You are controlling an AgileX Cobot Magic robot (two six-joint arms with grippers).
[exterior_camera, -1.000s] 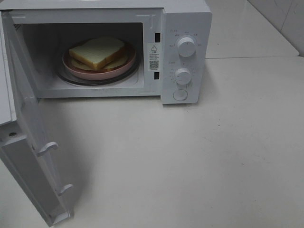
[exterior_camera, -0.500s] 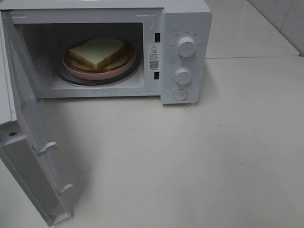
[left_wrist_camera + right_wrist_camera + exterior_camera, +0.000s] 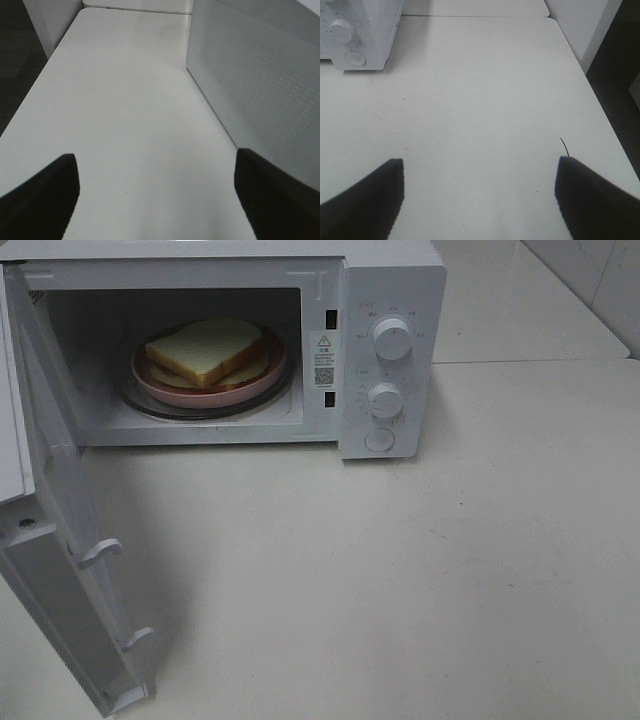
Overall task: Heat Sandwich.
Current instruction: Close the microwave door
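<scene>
The sandwich (image 3: 207, 348), two pale bread slices with an orange-red filling, lies on a round pink plate (image 3: 165, 389) on the glass turntable inside the white microwave (image 3: 395, 280). The microwave door (image 3: 60, 540) stands wide open at the left. Neither arm shows in the exterior high view. My left gripper (image 3: 157, 195) is open and empty over the table, next to the outer side of the open door (image 3: 260, 95). My right gripper (image 3: 480, 197) is open and empty over the table, well short of the microwave's control panel (image 3: 350, 35).
The microwave panel carries two round knobs (image 3: 392, 337) (image 3: 385, 399) and a round button (image 3: 379, 440). The white table (image 3: 400, 570) stretches in front of the microwave. Its right edge (image 3: 600, 110) drops to a dark floor. A tiled wall is at the far right.
</scene>
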